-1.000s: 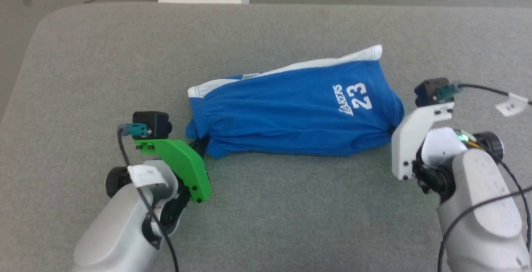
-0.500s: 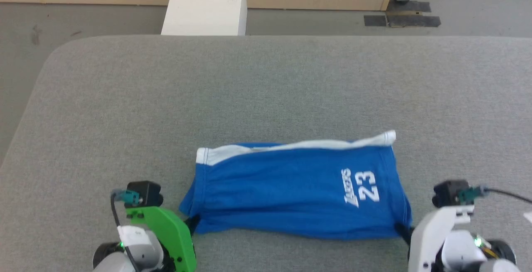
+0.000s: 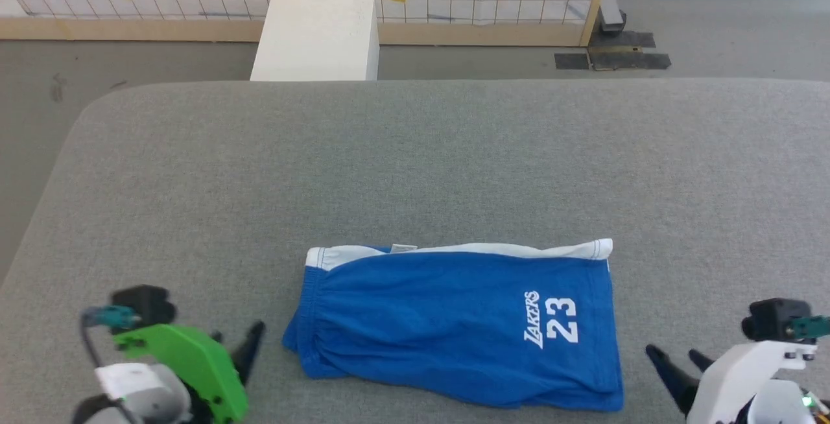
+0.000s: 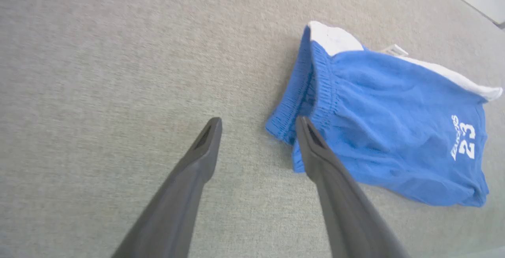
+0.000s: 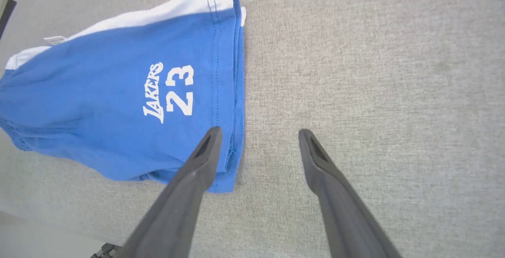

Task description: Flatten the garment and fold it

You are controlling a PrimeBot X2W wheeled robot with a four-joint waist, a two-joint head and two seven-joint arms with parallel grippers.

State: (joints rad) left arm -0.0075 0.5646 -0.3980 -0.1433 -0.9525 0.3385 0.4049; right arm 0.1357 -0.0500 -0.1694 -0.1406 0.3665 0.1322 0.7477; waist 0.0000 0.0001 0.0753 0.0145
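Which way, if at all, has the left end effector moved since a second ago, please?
Yes. The left end effector let go of the garment at its waistband corner and drew leftward over the table.

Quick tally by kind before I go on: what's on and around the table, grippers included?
garment: 1, blue shorts lying on the table
grippers: 2, left gripper and right gripper, both open and holding nothing
table: 1
white box on the floor beyond the table: 1
Total: 5
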